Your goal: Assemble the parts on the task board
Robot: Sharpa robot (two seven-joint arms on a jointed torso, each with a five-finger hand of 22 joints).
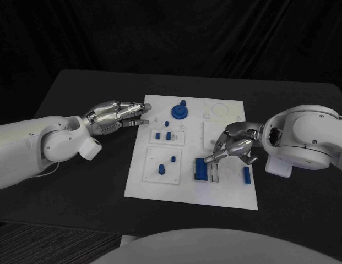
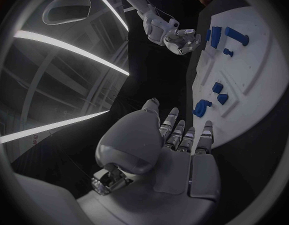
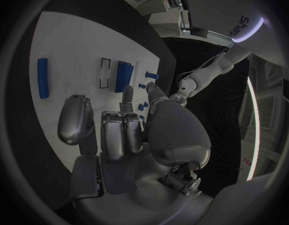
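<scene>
— Left hand [image 1: 117, 116]?
— Open at the far left corner of the task board [image 1: 233, 198], fingers stretched out, gripping nothing.
— Right hand [image 1: 233, 144]?
— Hovering above the board's right half, fingers bent, nothing pinched.
— Parts?
— Blue round part [image 1: 179, 111] standing at the far middle; blue block [image 1: 200, 169] lying near the front, just beside the right hand

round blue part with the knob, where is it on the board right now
In the head view the round blue part stands at the task board's far end, left of its middle, just right of the left hand's fingers.
</scene>
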